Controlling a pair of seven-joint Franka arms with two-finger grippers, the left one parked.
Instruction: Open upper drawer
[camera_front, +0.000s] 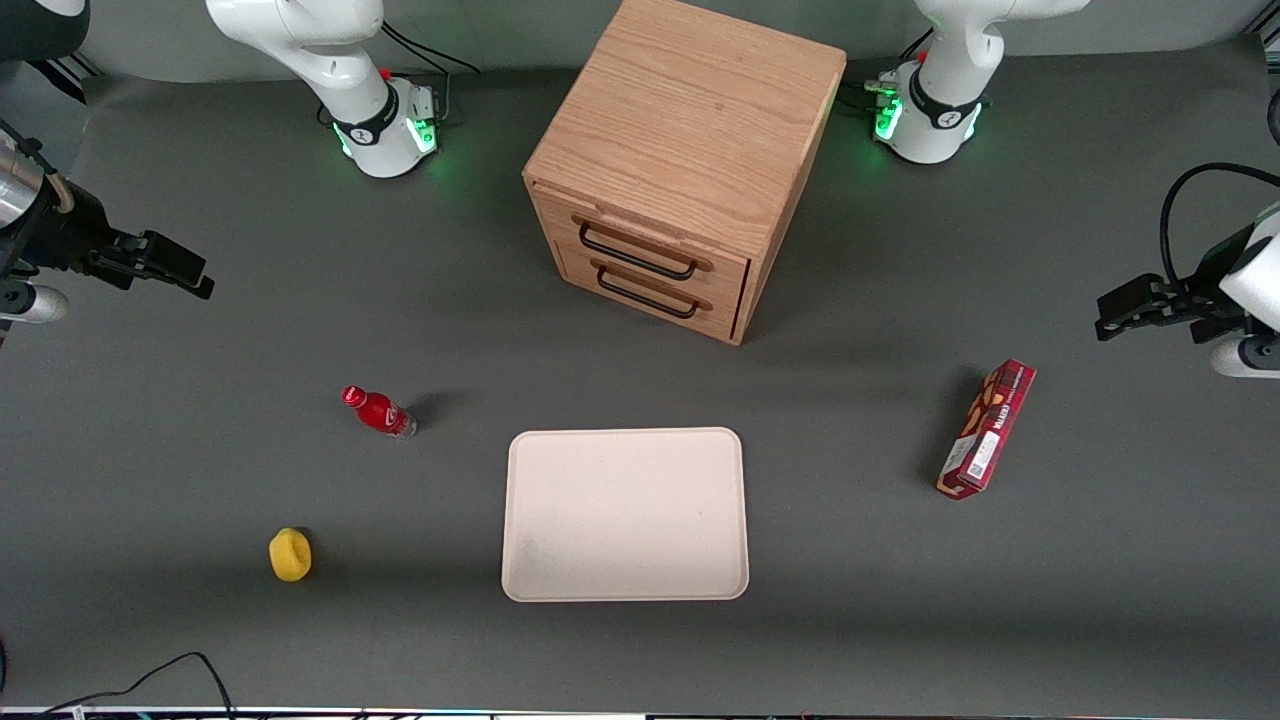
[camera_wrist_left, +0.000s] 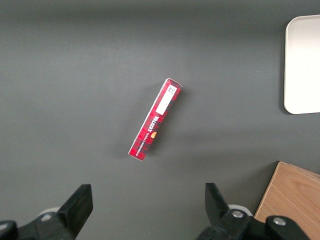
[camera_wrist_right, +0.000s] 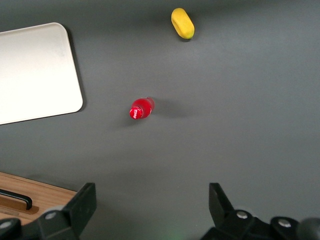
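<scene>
- Upper drawer (camera_front: 650, 248): topmost of two in the oak cabinet (camera_front: 690, 130), closed flush with the front; black bar handle (camera_front: 637, 254) across its face. The cabinet stands mid-table between the two arm bases, its front turned toward the camera.
- Lower drawer (camera_front: 655, 292): directly beneath, also closed, with its own black handle.
- Gripper (camera_front: 165, 262): raised over the working arm's end of the table, well apart from the cabinet, holding nothing. Its fingers (camera_wrist_right: 82, 202) stand wide apart in the wrist view, with bare mat between them.
- Tray (camera_front: 625, 515): pale, rectangular, flat on the mat in front of the cabinet, nearer the camera.
- Bottle (camera_front: 378, 411): red, small, apparently upright, beside the tray toward the working arm's end.
- Yellow object (camera_front: 290, 554): small, rounded, possibly a lemon; nearer the camera than the bottle.
- Box (camera_front: 987, 428): red, long and narrow, lying toward the parked arm's end.
- Table (camera_front: 1100, 580): covered in dark grey mat.
</scene>
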